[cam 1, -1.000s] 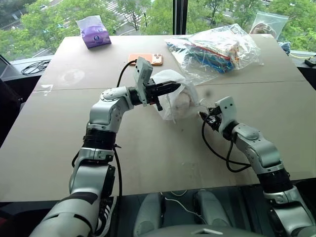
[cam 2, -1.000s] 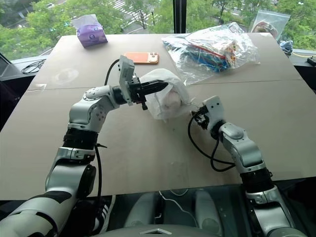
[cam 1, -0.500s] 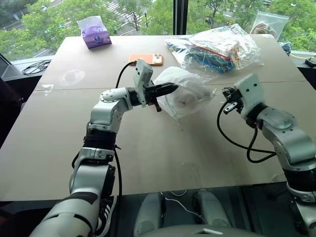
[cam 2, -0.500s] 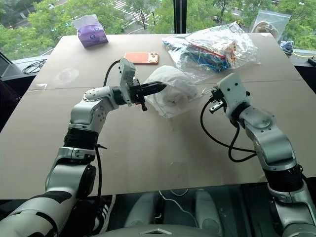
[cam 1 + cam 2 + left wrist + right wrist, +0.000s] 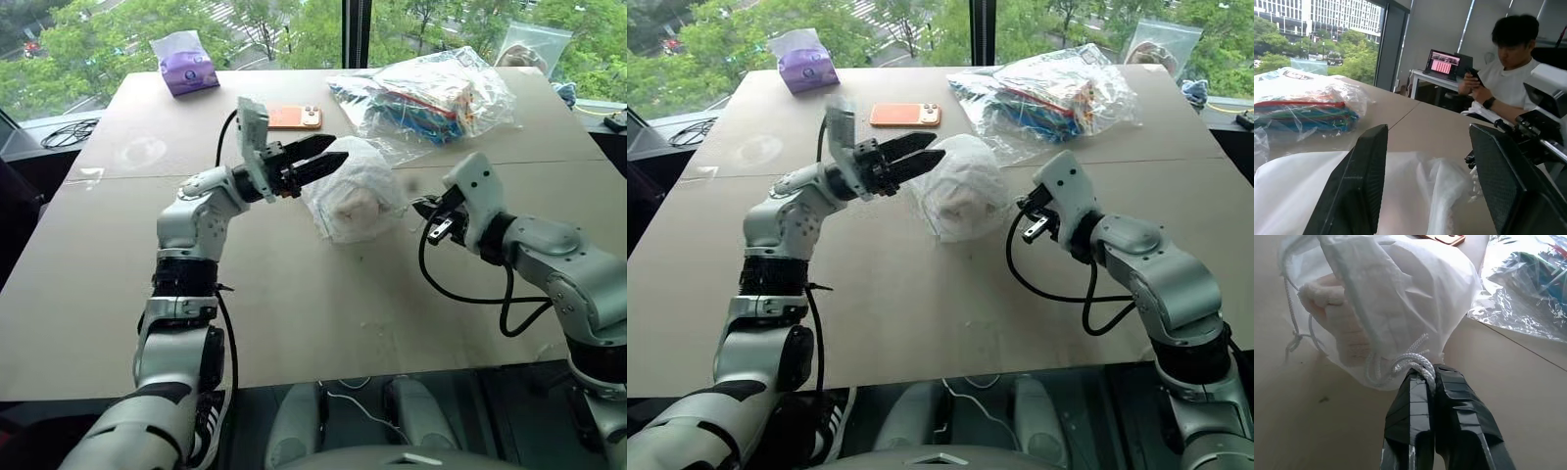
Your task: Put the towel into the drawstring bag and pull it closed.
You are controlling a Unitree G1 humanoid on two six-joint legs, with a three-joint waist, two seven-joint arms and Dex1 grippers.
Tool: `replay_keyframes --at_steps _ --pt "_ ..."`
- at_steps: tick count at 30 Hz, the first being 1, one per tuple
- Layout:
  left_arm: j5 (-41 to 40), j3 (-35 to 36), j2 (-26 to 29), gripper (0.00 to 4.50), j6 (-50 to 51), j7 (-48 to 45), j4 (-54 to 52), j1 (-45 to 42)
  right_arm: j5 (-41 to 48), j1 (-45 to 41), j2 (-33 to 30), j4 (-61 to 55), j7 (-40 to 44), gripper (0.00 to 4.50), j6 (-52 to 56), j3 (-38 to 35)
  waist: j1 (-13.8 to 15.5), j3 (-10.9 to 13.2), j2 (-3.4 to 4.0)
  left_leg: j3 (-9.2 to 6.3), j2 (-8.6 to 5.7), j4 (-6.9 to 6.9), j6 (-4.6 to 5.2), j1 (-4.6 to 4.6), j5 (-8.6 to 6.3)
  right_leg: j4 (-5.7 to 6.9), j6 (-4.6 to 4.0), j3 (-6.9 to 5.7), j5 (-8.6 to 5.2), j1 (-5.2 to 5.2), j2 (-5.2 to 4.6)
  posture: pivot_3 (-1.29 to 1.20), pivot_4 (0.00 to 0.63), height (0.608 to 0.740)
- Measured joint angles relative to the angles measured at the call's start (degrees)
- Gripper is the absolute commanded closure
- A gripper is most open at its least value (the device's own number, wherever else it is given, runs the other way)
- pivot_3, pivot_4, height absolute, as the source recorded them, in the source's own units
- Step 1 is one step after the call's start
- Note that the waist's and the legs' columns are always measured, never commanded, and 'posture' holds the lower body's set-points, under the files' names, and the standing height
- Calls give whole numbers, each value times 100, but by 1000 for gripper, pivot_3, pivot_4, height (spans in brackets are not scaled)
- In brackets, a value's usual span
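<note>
The white drawstring bag (image 5: 358, 186) lies bunched on the table at its middle. Through its thin fabric the cream towel (image 5: 351, 208) shows inside. My left gripper (image 5: 328, 152) hovers open just left of the bag's top, touching nothing; in the left wrist view its two fingers (image 5: 1359, 181) stand wide apart over the bag (image 5: 1298, 186). My right gripper (image 5: 432, 211) is right of the bag, shut on the bag's white cord (image 5: 1418, 363). The right wrist view shows the right gripper (image 5: 1432, 374) pinching the cord's loop, with the towel (image 5: 1347, 333) behind the fabric.
At the far side of the table lie a purple tissue pack (image 5: 186, 64), an orange phone (image 5: 294, 117) and a clear plastic bag (image 5: 441, 93) of colourful things. A person (image 5: 1508, 78) sits beyond the table with a phone. Bare tabletop lies toward me.
My left gripper has opened, let go of the bag and drawn back up to the left. The bag has settled on the table. The right gripper rose and keeps the cord.
</note>
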Motion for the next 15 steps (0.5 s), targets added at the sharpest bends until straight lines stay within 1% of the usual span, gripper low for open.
replay_keyframes --at_steps 1,3,5,7,11,12,15 --pt "-116 55 226 1783 293 36 -354 367 48 -29 59 -37 -54 4500 115 -55 -27 0 0 0 3 -2 0 2 0 0 0 0 0 0 0 0 150 740" --pt "-174 80 414 1783 580 186 -755 919 108 -76 118 -76 -127 4500 264 -134 -32 0 0 1 4 -1 0 4 0 2 0 1 0 1 -4 0 150 740" --pt "-209 125 437 1783 759 435 -1101 1341 166 -132 181 -100 -191 4500 392 -186 -14 1 -2 -1 3 1 0 2 0 3 0 -1 0 2 -9 0 150 740" --pt "-199 173 402 1783 775 792 -1787 1898 221 -197 226 -190 -233 4500 528 -225 8 0 -2 1 1 3 0 1 0 2 0 -1 1 4 -18 0 150 740" --pt "105 -20 197 1783 535 1342 -2413 2504 285 -253 286 -266 -328 4500 653 -275 88 -1 -3 1 -3 3 -1 5 0 3 -1 0 1 5 -18 0 150 740" --pt "337 -161 -19 1783 299 1570 -2471 2658 318 -270 325 -266 -347 4500 706 -276 110 -2 -1 1 -4 3 -1 6 0 5 -1 -1 1 7 -17 0 150 740" --pt "825 -557 -371 1783 -198 1899 -2405 2822 358 -331 411 -265 -379 4500 766 -275 116 -2 -1 2 -13 5 -1 5 0 5 -1 -1 1 7 -17 0 150 740"
